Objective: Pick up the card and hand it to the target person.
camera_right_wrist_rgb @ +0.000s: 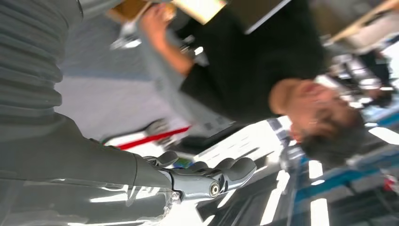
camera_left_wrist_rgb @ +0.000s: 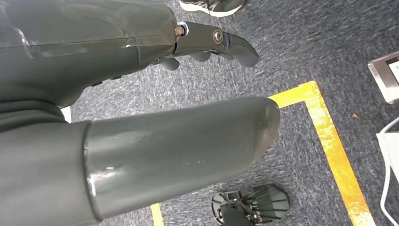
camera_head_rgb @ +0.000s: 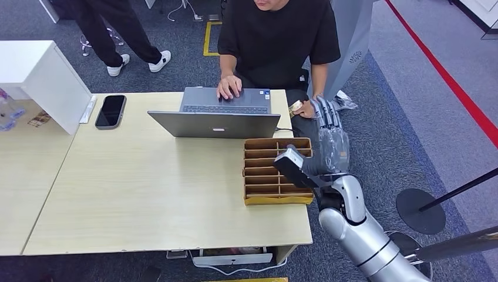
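While right hand [camera_head_rgb: 332, 141] reaches past table corner, dark fingers [camera_head_rgb: 327, 111] extended and spread, nothing in them. Just beside fingertips: small tan card [camera_head_rgb: 295, 107], held in hand of seated person in black T-shirt [camera_head_rgb: 276, 35]. Beside palm: brown cardboard divider tray [camera_head_rgb: 276, 171] on pale wooden table [camera_head_rgb: 147, 188]. Beyond tray: open grey laptop [camera_head_rgb: 220, 114]; well apart, black phone [camera_head_rgb: 110, 111]. Left hand [camera_left_wrist_rgb: 141, 117] over grey carpet, fingers apart, nothing held.
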Robot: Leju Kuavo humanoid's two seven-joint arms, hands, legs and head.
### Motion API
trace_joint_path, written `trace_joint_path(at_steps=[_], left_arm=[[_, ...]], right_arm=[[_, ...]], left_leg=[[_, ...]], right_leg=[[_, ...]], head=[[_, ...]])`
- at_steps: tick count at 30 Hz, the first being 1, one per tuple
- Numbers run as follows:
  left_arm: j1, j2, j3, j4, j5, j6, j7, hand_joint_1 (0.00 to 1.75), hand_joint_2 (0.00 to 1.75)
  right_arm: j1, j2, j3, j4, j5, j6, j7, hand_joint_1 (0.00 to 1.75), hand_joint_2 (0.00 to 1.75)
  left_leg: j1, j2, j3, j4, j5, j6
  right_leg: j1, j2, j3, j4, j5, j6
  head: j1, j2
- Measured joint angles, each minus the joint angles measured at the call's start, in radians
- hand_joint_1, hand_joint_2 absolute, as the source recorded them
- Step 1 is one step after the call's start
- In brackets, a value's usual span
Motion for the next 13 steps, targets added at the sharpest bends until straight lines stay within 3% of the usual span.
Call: trace_joint_path(at_steps=[5, 13], left_arm=[[0.012, 0.0, 0.001, 0.0, 0.013, 0.005, -0.011, 0.0, 0.0], [0.023, 0.0, 0.002, 0.0, 0.025, 0.008, -0.021, 0.0, 0.0]], right_arm=[[0.122, 0.09, -0.1, -0.08, -0.102, 0.0, -0.147, 0.0, 1.75], [0.215, 0.18, -0.182, -0.096, -0.29, 0.0, -0.252, 0.0, 1.75]], left_leg=[[0.0, 0.0, 0.0, 0.0, 0.0, 0.0], [0.0, 0.0, 0.0, 0.0, 0.0, 0.0]], right_leg=[[0.0, 0.0, 0.0, 0.0, 0.0, 0.0], [0.0, 0.001, 0.0, 0.0, 0.0, 0.0]], head=[[0.0, 0.0], [0.0, 0.0]])
